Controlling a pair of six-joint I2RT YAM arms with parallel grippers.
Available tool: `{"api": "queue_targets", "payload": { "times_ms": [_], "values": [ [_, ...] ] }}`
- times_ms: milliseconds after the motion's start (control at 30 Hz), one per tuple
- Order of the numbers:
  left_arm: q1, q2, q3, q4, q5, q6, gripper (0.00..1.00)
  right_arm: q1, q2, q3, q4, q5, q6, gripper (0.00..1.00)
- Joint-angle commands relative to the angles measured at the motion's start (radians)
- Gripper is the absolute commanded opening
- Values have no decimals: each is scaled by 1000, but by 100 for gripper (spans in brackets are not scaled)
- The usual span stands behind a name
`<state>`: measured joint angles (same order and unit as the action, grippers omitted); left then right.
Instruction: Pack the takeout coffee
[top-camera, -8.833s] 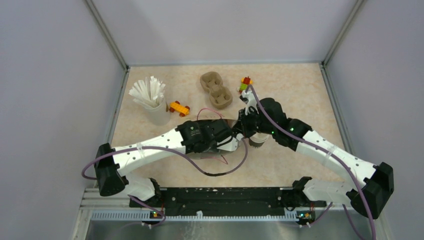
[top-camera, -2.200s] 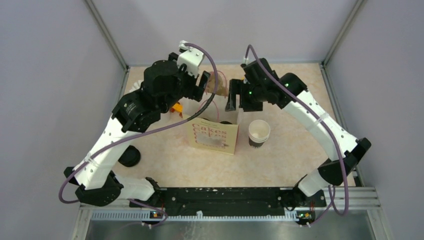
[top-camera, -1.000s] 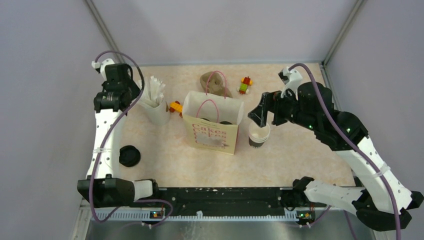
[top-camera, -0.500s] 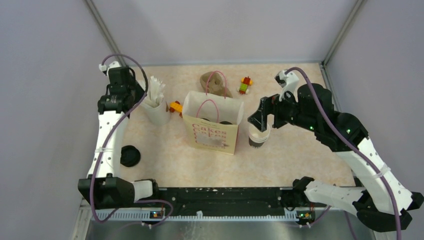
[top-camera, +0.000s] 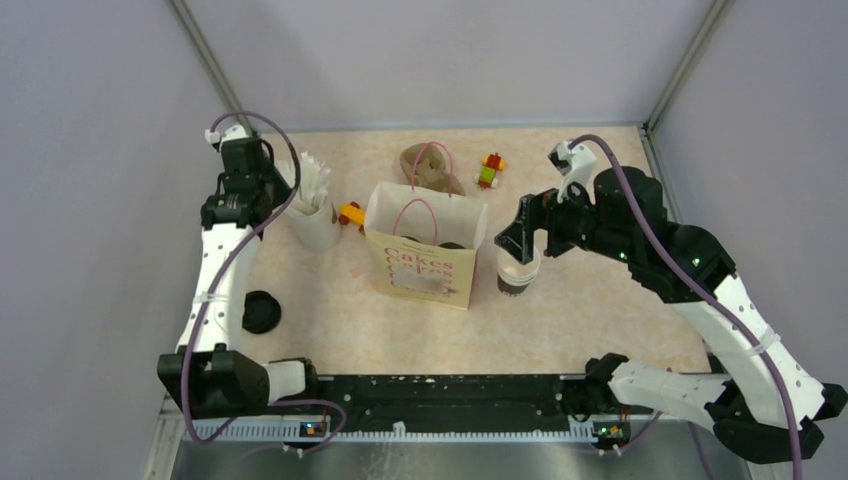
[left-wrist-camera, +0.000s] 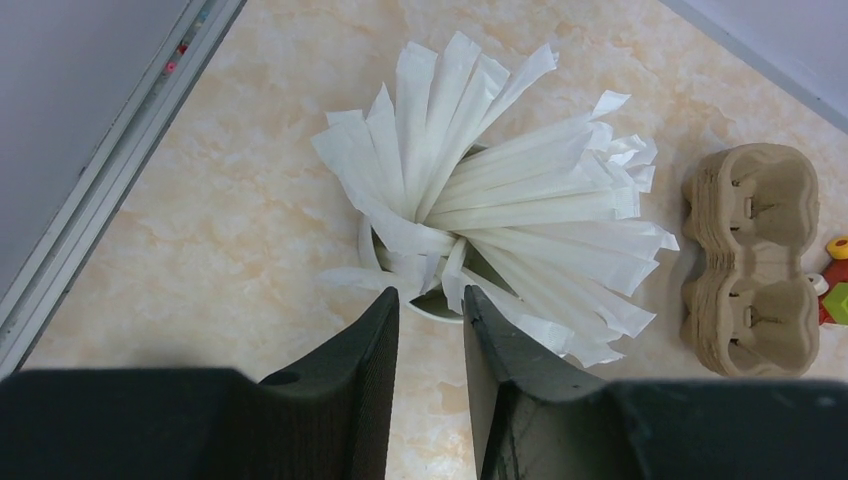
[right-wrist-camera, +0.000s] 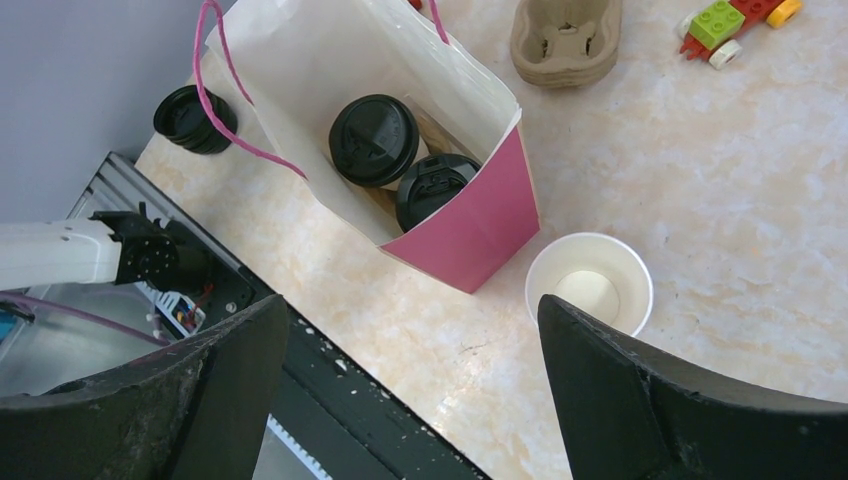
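Observation:
Two takeout coffee cups with black lids (right-wrist-camera: 373, 140) (right-wrist-camera: 435, 188) stand inside the upright paper bag (right-wrist-camera: 470, 230) with pink handles. A third paper cup (top-camera: 518, 272) (right-wrist-camera: 590, 290), lidless and empty, stands on the table just right of the bag (top-camera: 425, 255). My right gripper (top-camera: 525, 240) (right-wrist-camera: 410, 300) hovers above this cup, jaws wide open and empty. My left gripper (top-camera: 278, 192) (left-wrist-camera: 428, 300) is at the back left, over the near rim of the beige cup of white sticks (left-wrist-camera: 480, 200). Its jaws stand a narrow gap apart with nothing between them.
A stack of black lids (top-camera: 259, 311) (right-wrist-camera: 190, 118) lies at the front left. The brown pulp tray (top-camera: 425, 170) (left-wrist-camera: 750, 260) sits behind the bag. Toy brick cars (top-camera: 490, 168) (top-camera: 350, 213) lie near it. The beige stick cup (top-camera: 310, 205) stands near the left wall.
My left gripper has moved left and back, towards the cup of sticks, and its jaws have narrowed. The right arm has shifted a little over the open cup.

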<state>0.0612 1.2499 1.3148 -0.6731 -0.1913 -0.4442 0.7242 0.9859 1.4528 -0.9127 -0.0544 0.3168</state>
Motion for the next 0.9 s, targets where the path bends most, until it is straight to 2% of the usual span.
{"api": "queue_targets", "payload": {
  "times_ms": [0, 167, 367, 567, 633, 667, 867],
  "values": [
    [0, -27, -42, 118, 1, 18, 35, -8, 2, 5, 12, 13, 5, 93],
    [0, -5, -24, 154, 12, 27, 26, -7, 4, -6, 14, 0, 24, 93],
    [0, 2, 3, 145, -14, 65, 25, -8, 11, -9, 18, -8, 36, 93],
    [0, -6, 3, 133, -5, 100, 11, -8, 19, -6, 24, -12, 42, 93],
    [0, -13, 15, 124, -1, 112, 2, -8, 22, -5, 25, -14, 41, 93],
    [0, -17, 27, 119, 6, 117, 0, -8, 25, -2, 23, -17, 39, 93],
    [-1, -63, 117, 78, 39, 118, 0, -8, 37, 12, 30, -34, 41, 93]
  ]
}}
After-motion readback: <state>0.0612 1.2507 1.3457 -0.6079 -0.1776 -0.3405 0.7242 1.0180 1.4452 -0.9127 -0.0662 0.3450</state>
